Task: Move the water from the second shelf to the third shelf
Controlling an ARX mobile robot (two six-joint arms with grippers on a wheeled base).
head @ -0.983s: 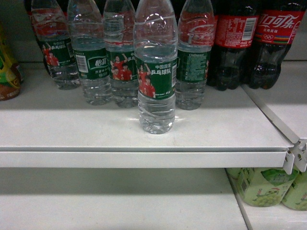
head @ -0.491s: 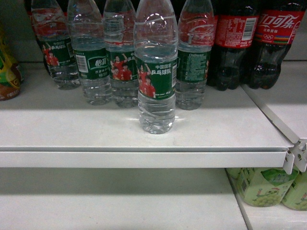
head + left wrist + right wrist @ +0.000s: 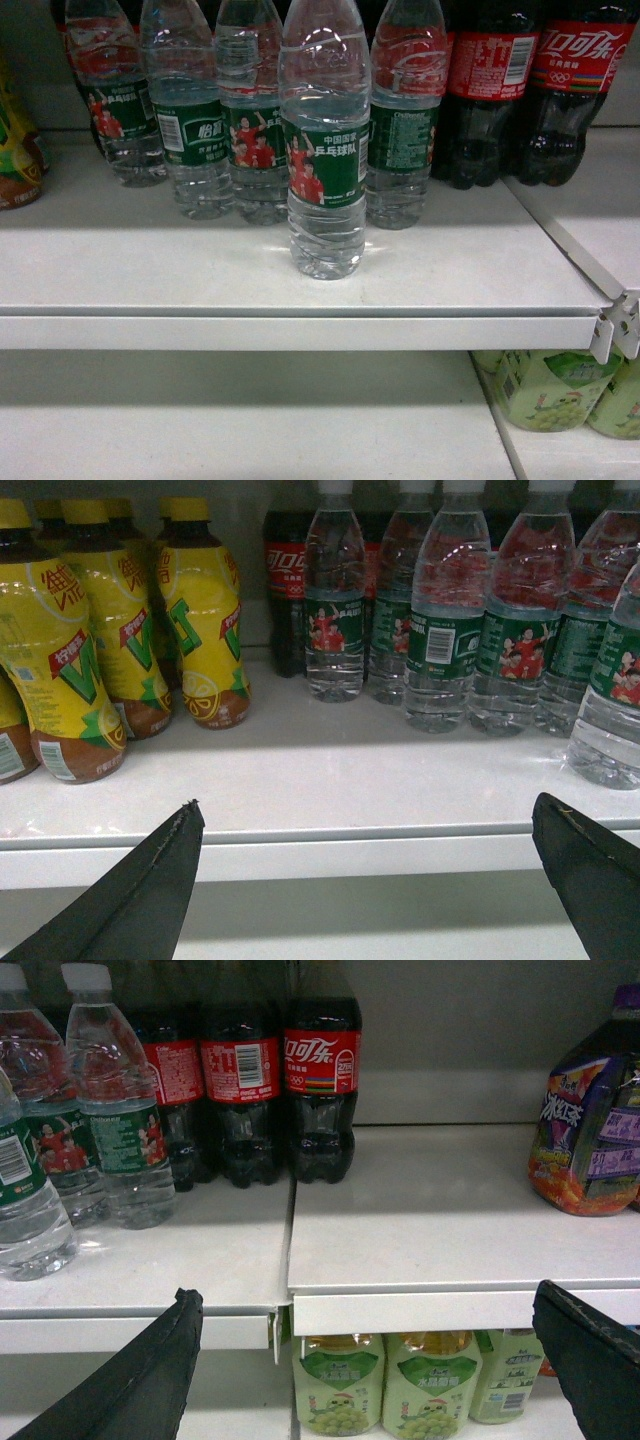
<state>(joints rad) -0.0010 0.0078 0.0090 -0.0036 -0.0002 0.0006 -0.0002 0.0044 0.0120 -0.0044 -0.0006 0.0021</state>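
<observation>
**Water bottles on the shelf, both sets of fingers apart and holding nothing**

You cannot see either arm in the head view; each gripper appears only in its own wrist camera, as two dark finger tips rising from the bottom corners. The left gripper (image 3: pixel 370 875) has its fingers (image 3: pixel 150 890) spread wide below the shelf edge, nothing between them. The right gripper (image 3: pixel 370 1360) stands the same way, fingers (image 3: pixel 140 1380) well apart and empty.

The head view cuts off every bottle top, so you cannot see caps there. The front water bottle (image 3: pixel 324 150) stands upright alone, ahead of the row and near the front lip of the white shelf (image 3: pixel 300 330). Behind it you can count four more water bottles (image 3: pixel 190 120) in a row, five in all in that view. To the right stand dark cola bottles (image 3: pixel 570 90); two red labels are clear, and any further ones are lost in shadow. At the far left edge a yellow-labelled bottle is mostly cropped out.

The left wrist view shows at least four yellow lemon-tea bottles (image 3: pixel 200 620) on the left, with more partly hidden behind; one cola bottle sits behind the water.

The right wrist view shows three cola labels side by side, a purple and orange bottle (image 3: pixel 590 1120) cut by the right edge, and on the lower shelf three pale green drink bottles (image 3: pixel 340 1390), their tops hidden by the shelf above.
</observation>
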